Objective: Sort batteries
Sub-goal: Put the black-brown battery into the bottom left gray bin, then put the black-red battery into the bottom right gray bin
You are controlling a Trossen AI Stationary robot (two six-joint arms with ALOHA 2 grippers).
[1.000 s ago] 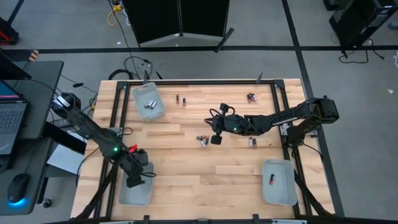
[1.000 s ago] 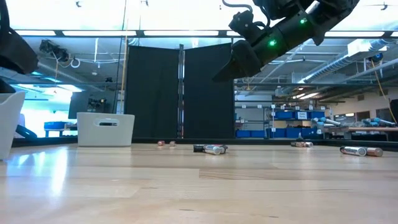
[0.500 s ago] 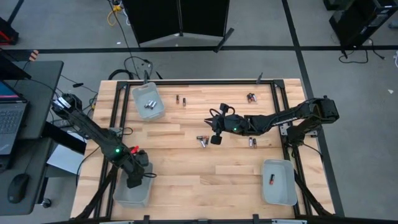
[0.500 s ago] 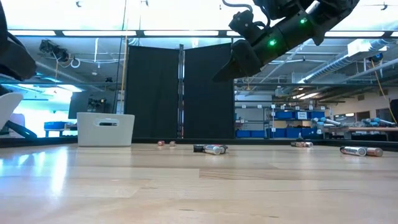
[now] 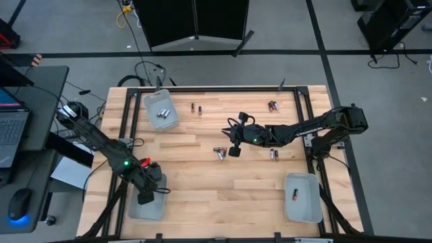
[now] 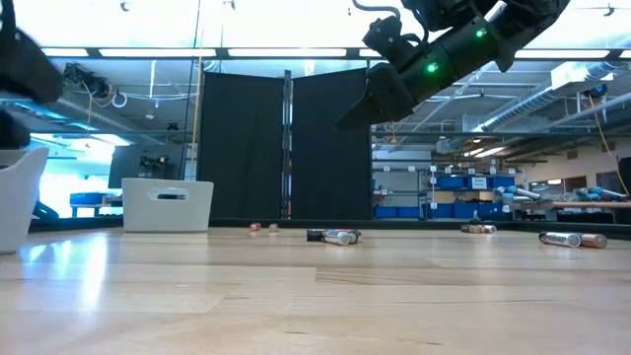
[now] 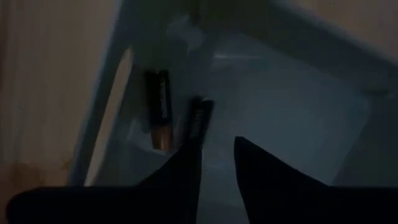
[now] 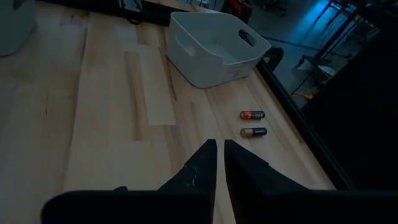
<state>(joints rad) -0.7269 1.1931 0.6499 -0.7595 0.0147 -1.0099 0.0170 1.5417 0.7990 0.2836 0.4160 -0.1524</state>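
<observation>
No label on any battery can be read; in the left wrist view two dark cells (image 7: 159,107) carry pale lettering too blurred to make out, lying side by side in the near-left tray (image 5: 147,204). The left gripper (image 5: 144,198) hangs over that tray with its fingers (image 7: 186,168) slightly apart, wider than a second ago, holding nothing. The tray sat a little askew half a second ago and is now squarer. The right gripper (image 5: 234,150) hovers above mid-counter (image 5: 202,175), unmoved, fingers nearly together and empty. Loose batteries (image 5: 219,152) lie just beside it, with more (image 5: 273,106) near the far edge, some in the far tray (image 5: 162,109), one in the near-right tray (image 5: 302,196).
</observation>
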